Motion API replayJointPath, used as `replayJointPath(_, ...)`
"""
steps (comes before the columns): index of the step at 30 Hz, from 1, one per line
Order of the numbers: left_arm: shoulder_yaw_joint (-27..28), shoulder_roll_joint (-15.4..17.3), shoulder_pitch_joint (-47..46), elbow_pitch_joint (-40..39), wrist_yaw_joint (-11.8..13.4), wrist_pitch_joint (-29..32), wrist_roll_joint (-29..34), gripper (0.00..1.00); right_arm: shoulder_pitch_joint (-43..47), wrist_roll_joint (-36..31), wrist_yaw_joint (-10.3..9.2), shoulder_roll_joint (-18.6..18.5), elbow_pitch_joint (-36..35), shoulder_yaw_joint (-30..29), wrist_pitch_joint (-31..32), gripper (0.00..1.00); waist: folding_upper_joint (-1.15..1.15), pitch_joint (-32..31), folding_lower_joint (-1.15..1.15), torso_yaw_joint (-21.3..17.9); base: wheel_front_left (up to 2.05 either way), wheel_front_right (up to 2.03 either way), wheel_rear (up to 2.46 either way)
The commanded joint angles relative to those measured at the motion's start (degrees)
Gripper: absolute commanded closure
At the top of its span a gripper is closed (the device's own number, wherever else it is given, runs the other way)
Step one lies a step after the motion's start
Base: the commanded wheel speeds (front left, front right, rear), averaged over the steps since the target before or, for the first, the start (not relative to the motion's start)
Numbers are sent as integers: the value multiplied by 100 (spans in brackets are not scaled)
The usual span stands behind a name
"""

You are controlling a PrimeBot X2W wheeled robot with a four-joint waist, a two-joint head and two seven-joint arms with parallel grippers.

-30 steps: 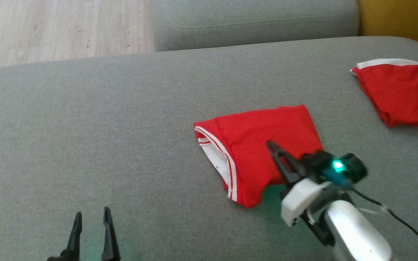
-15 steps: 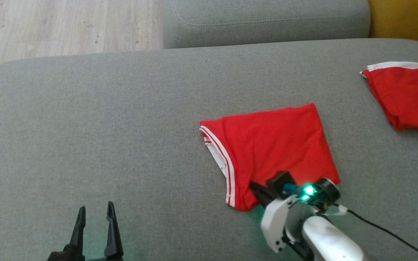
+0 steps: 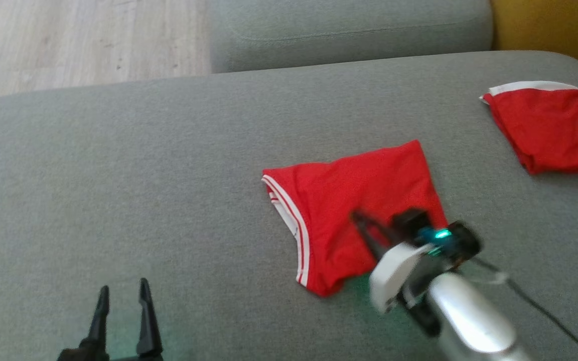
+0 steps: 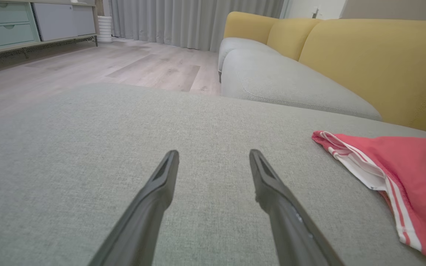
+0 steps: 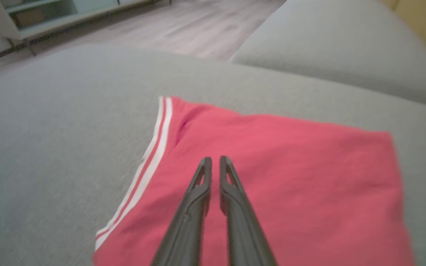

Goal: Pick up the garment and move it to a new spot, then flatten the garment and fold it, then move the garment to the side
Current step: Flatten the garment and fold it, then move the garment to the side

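A grey sofa, by wooden floor, carries a white-banded red cloth at its right.

Red garment, white-striped hem, apparently folded; flat on grey cushion

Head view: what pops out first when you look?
The bright red garment lies on the grey sofa cushion, with the right gripper shut just over it. A second red garment sits at the far right; the left gripper stands open at the lower left.
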Motion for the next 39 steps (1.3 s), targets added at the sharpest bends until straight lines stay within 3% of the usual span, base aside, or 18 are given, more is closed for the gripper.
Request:
replayJointPath(1,266,-11,-111,-199,-5,-37,61,0,-74,-84,39,-14,-359,-217,-173,26,0,-44,0,-94,0,0,0)
replayJointPath(2,297,-11,-102,-201,-17,-37,72,0,5,-147,39,-81,-498,-456,-231,0,0,-60,0,-134,0,0,0)
replayJointPath(10,435,-11,-55,-131,-175,-37,198,0,1025,-592,39,-584,-1695,-2290,-793,0,0,-229,0,-296,0,0,0)
replayJointPath(16,496,-11,8,-34,-265,-37,200,0,1765,-709,39,-577,-1813,-3137,-1265,0,0,-326,0,-254,0,0,0)
replayJointPath(23,445,-11,97,64,-318,-37,149,0,2038,-537,39,-391,-1715,-3124,-1476,0,0,-390,0,-204,0,0,0)
replayJointPath(39,503,-11,261,104,-390,-37,116,0,2045,-214,39,-484,-1691,-2645,-1515,0,0,-532,0,-37,0,0,0)
